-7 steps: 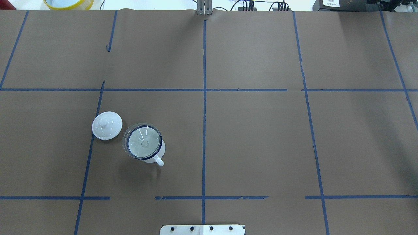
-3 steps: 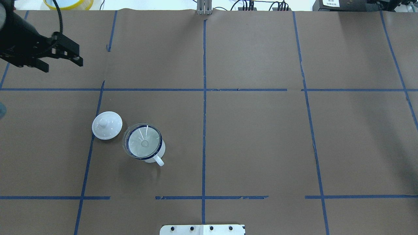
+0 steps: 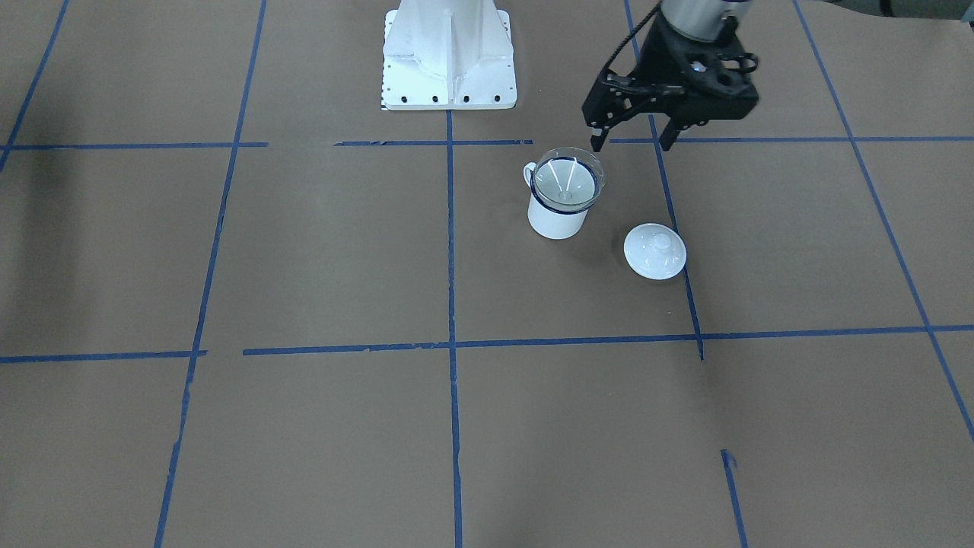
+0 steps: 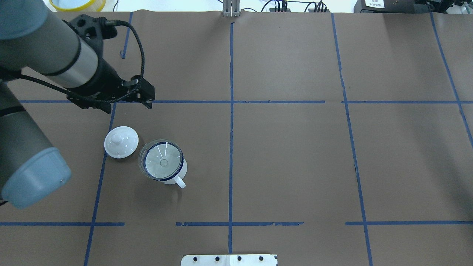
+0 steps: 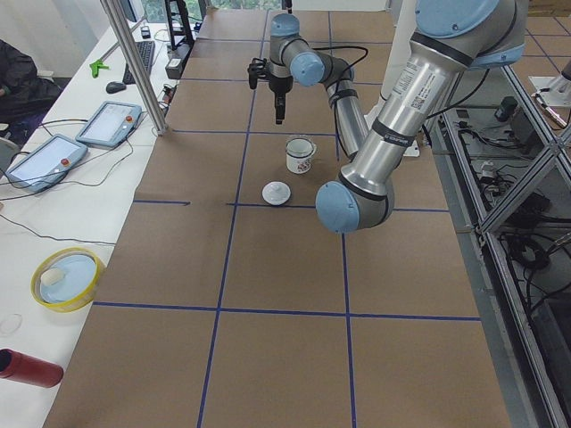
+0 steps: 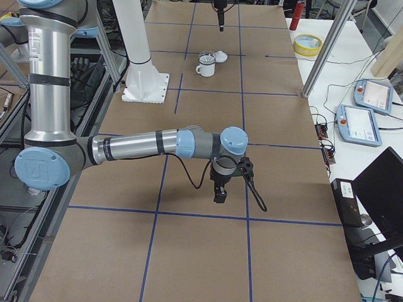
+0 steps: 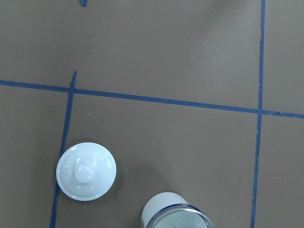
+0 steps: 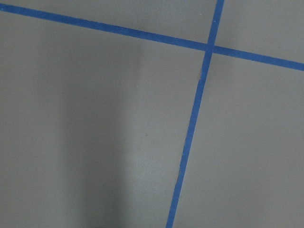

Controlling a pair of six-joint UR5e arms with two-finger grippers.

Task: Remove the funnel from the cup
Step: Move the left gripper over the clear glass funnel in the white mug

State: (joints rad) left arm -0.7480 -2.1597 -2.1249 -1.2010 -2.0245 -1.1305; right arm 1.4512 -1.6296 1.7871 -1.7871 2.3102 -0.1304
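The cup point(image 4: 176, 178) is a white enamel mug with a dark blue rim, upright on the brown table; it also shows in the front view point(image 3: 555, 222). The clear funnel point(image 4: 162, 161) sits in its mouth point(image 3: 568, 181), spout down. My left gripper point(image 4: 127, 107) is open and empty, hovering above the table beyond the cup, apart from it; in the front view point(image 3: 633, 144) it hangs just behind the mug. The left wrist view shows the cup's edge point(image 7: 161, 205) at the bottom. My right gripper point(image 6: 220, 194) shows only in the right side view, far from the cup; it is empty, but I cannot tell whether it is open or closed.
A round white domed lid point(image 4: 121, 142) lies right beside the cup, on its left in the overhead view point(image 3: 654, 253). The robot's white base point(image 3: 449, 61) stands at the table's near edge. A yellow bowl point(image 5: 67, 278) sits off the table's far edge.
My left arm has come into the overhead view from the upper left and moved right and nearer, toward the cup. Cup, funnel and lid have not moved.
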